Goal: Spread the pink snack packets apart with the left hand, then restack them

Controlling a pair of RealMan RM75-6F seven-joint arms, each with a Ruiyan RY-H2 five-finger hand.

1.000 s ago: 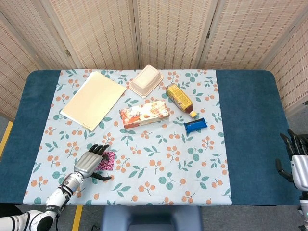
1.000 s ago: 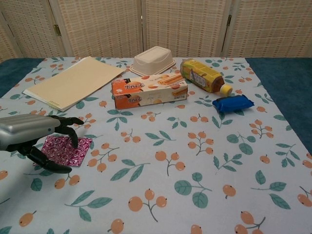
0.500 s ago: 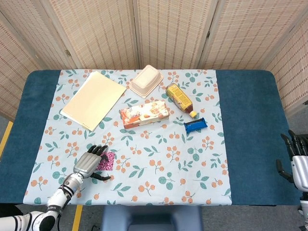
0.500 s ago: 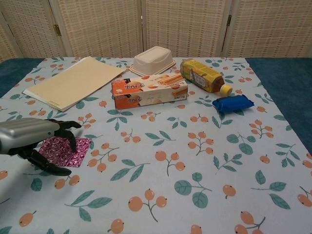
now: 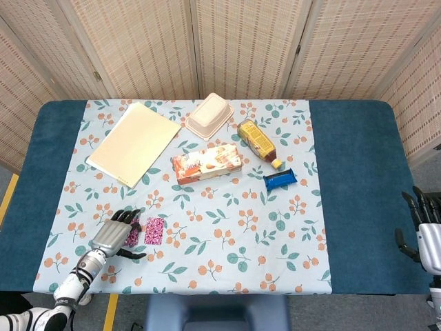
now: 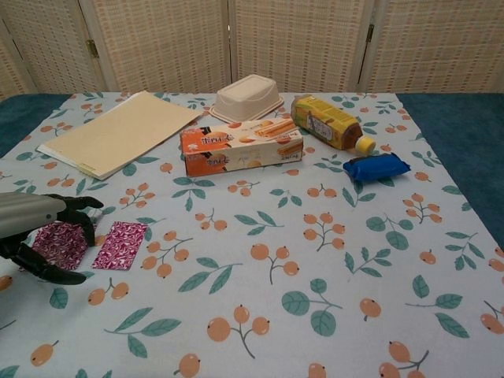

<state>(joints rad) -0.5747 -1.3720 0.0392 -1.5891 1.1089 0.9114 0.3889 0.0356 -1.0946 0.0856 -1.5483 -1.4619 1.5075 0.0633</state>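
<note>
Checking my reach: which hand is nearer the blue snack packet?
Right. The right hand idles off the table's right edge, nearer the blue snack packet; the left hand is spreading the far-left pink packets apart.

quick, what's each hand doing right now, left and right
Left hand: fingers spread, sliding one pink snack packet to the left; the other packet lies free beside it.
Right hand: fingers apart, holding nothing, off the table's right edge.

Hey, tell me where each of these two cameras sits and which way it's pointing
Head view: high above the near edge, looking down on the whole table; shows the left hand and right hand.
Chest view: low at the near edge, facing across toward the screens; shows only the left hand.
Both show the pink packets beside the left hand.
</note>
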